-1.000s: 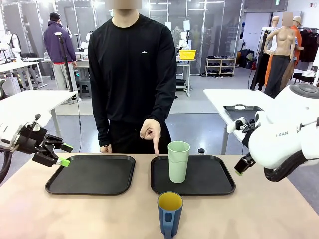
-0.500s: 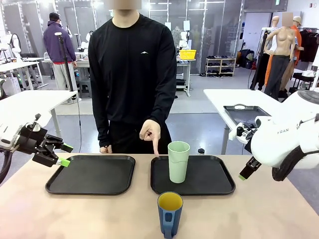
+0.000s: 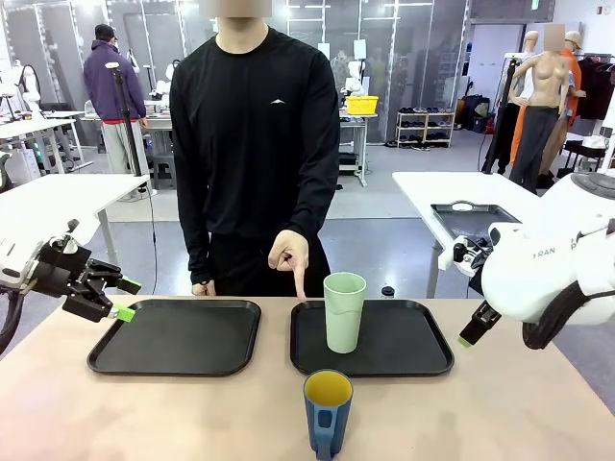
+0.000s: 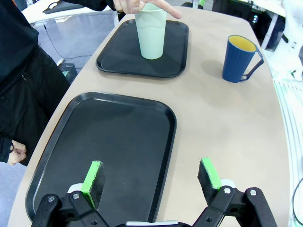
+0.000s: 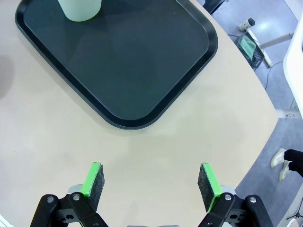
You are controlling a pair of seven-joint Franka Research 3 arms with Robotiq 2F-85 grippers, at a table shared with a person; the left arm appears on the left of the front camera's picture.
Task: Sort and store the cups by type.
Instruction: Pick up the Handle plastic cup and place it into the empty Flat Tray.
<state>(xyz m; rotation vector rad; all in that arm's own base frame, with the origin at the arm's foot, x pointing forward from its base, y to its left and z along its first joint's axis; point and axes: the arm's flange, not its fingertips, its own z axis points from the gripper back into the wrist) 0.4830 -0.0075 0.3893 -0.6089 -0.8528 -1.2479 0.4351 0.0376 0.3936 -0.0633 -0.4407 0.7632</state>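
Item 1, mint-green tumbler (image 3: pixel 345 312): standing upright toward the left side of the right tray (image 3: pixel 423 363), handleless, rim up. The person's hand (image 3: pixel 290 255) is pointing a finger down just beside it.

Item 2, dark blue mug (image 3: pixel 328 413): sitting upright on the bare worktop (image 3: pixel 500 413), nearer the robot than both trays, yellow inside showing, handle facing the robot.

Item 3, left tray (image 3: pixel 115 355): lying beside the right tray, carrying nothing.

Item 4, left gripper (image 3: pixel 117 299): hovering over the left tray's outer end, jaws spread wide, grasping nothing.

Item 5, right gripper (image 5: pixel 151 182): hanging above the worktop past the right tray's outer corner, jaws fully released, empty.

Handling note: the step in hand appears to be fetching the mug for the vacant tray, since the tumbler is already occupying the other. Either arm is needing a long reach toward the middle. Closing across the mug's body, away from the handle, looks the steadiest grip; keeping it level and clearing the tray lip before setting down should prevent tipping.
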